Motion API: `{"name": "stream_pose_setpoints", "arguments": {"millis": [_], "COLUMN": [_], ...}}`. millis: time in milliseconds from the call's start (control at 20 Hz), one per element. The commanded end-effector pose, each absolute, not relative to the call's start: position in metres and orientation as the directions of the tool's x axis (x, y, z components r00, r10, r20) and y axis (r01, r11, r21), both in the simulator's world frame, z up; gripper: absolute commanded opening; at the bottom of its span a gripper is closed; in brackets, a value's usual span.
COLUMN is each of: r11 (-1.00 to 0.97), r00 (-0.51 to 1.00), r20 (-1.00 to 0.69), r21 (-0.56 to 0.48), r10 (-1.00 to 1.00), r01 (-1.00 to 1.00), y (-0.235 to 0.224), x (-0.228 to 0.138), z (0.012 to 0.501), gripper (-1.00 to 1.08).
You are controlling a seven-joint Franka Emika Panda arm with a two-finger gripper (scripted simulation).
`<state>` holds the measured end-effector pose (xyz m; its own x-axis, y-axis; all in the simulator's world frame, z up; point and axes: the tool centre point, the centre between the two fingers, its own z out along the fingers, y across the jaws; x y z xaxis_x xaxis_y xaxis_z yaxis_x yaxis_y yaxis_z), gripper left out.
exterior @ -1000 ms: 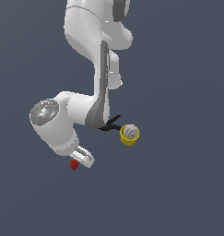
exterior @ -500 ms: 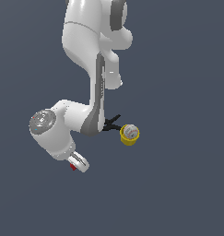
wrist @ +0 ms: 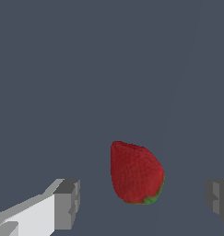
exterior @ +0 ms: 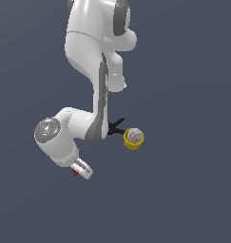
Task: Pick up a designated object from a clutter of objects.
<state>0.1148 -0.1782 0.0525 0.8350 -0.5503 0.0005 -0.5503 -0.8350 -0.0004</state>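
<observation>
While my gripper (wrist: 143, 203) hangs with its jaws spread wide, the strawberry (wrist: 135, 173) lies on the worktop between the fingertips (wrist: 67, 203), clear of both. Its long axis seems to run across the closing line, so closing straight in should catch it.

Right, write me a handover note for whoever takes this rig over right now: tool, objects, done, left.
Tool: open, fingers apart, holding nothing; it is low over the floor.
Small red strawberry with green leafy top: lies between the two fingers in the wrist view, touching neither; in the exterior view only a red sliver shows beside the tool.
Yellow cup with a whitish ball inside and the black clamp: apart from the strawberry, towards the exterior view's right, partly behind the arm.
Done: tool brought around the strawberry.
Left: shut on it and lift it.
</observation>
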Motion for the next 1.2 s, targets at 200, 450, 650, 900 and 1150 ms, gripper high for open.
{"name": "stream_pose_setpoints", "arguments": {"millis": [200,450,650,900,1150], "r11": [-0.834,-0.834,-0.834,-0.834,-0.834], "r00": [0.834,0.834,0.834,0.834,0.834], "r20": [0.0,0.0,0.0,0.0,0.0], "r21": [0.0,0.0,0.0,0.0,0.0], "r10": [-0.552,-0.552,-0.552,-0.552,-0.552], "r01": [-0.552,-0.552,-0.552,-0.552,-0.552], "y": [-0.178,-0.179,-0.179,-0.179,-0.177], "x": [0.114,0.115,0.115,0.115,0.115], "z": [0.024,0.022,0.022,0.022,0.027], "gripper": [1.0,-1.0,-1.0,-1.0,-1.0]}}
